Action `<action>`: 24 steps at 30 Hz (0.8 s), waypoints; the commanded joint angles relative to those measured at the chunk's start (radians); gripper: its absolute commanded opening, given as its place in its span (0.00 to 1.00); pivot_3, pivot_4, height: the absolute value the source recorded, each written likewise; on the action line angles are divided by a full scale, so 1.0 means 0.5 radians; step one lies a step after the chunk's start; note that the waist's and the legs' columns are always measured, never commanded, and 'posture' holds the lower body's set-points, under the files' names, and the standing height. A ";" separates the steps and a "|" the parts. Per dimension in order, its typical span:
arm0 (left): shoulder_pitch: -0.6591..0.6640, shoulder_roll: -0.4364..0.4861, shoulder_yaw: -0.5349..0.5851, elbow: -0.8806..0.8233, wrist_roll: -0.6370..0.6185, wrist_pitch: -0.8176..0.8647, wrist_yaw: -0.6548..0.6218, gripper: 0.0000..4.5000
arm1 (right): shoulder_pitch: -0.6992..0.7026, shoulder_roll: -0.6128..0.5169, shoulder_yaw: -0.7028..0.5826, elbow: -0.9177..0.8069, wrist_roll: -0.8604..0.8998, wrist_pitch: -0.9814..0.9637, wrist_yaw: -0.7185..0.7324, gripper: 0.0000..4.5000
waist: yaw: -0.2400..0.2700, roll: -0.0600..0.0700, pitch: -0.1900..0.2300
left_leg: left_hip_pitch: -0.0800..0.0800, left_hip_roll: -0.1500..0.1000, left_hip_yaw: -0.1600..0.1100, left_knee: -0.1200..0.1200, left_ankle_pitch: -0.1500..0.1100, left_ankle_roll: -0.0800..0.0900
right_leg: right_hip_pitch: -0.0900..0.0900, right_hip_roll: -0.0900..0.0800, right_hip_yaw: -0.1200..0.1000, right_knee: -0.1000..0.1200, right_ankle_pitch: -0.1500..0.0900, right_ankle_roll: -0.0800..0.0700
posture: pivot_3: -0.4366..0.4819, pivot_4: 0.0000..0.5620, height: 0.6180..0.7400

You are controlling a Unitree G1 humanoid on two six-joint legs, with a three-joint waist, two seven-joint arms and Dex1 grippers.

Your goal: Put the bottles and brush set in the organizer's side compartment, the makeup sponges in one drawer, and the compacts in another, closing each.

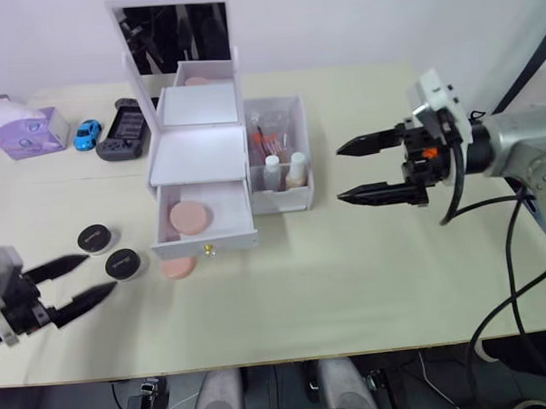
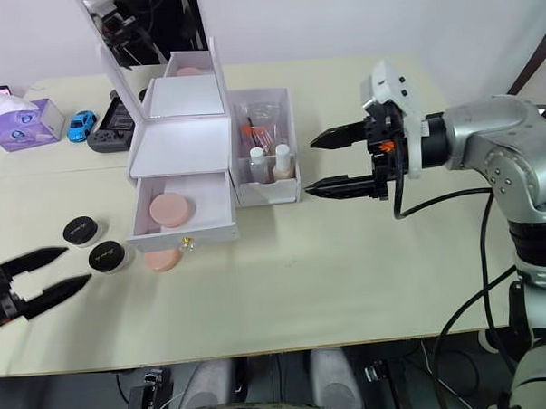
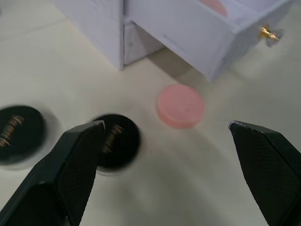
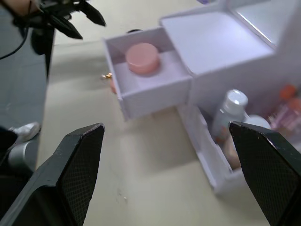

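Left eye view: organizer (image 1: 203,167) at upper centre of the frame, mirror (image 1: 175,35) upright at top, lower drawer (image 1: 204,218) pulled out with one sponge (image 1: 190,215) inside; second sponge (image 1: 178,267) on the table (image 1: 349,283) just below the drawer front, partly tucked under it. Side compartment (image 1: 280,159) right of the drawers, already holding both bottles (image 1: 283,170) and the brush set (image 1: 268,132). Two compacts (image 1: 107,251) at lower left, near the left gripper (image 1: 77,284), fingers apart and empty. Right gripper (image 1: 360,171) at centre right, fingers wide apart, empty, well off the table. Purple box (image 1: 30,132), toy car (image 1: 88,133) and game controller (image 1: 123,129) at upper left. Right eye view: same layout; pale matte tabletop, plain wall behind, cables at lower right. Left wrist view: loose sponge (image 3: 180,105) at centre, gold knob (image 3: 268,33) at upper right, compacts (image 3: 66,136) at lower left. Likely light, soft and compressible, lying flat, so best pinched across its rim, though the drawer overhang leaves little room. Compacts probably rigid, smooth and apt to slide; grip across the edge. Right wrist view: open drawer with sponge (image 4: 142,57) at upper centre, clear bottle (image 4: 229,110) at right, left gripper (image 4: 70,19) at upper left.
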 commanded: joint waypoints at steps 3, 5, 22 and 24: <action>0.155 -0.140 -0.088 -0.402 0.060 0.092 0.320 0.99 | -0.132 0.075 0.053 0.025 -0.094 -0.110 0.076 1.00 | -0.004 -0.003 -0.001 | 0.001 0.000 0.000 0.001 0.000 0.000 | 0.001 0.000 0.000 -0.001 0.000 0.000 | 0.48 0.27 1.00; 0.166 -0.217 -0.155 -0.461 0.089 0.104 0.446 0.99 | -0.154 0.102 0.066 0.028 -0.117 -0.119 0.072 1.00 | -0.007 -0.003 -0.001 | 0.002 0.000 0.000 0.001 0.000 0.000 | 0.002 0.001 0.000 0.000 -0.001 0.002 | 0.48 0.27 1.00; -0.189 -0.430 -0.779 -0.559 0.409 0.396 1.217 0.99 | -0.130 0.050 -0.007 -0.064 -0.146 -0.038 0.061 1.00 | -0.007 -0.005 -0.002 | 0.002 0.000 -0.002 0.002 0.000 0.000 | 0.002 0.006 0.002 0.001 0.001 -0.001 | 0.48 0.27 1.00; -0.301 -0.445 -0.883 -0.515 0.456 0.416 1.276 0.99 | -0.110 0.033 -0.019 -0.085 -0.145 -0.034 0.047 1.00 | -0.005 -0.006 -0.002 | 0.002 0.000 -0.002 0.001 0.000 0.000 | 0.002 0.006 0.002 0.001 0.001 -0.001 | 0.48 0.27 1.00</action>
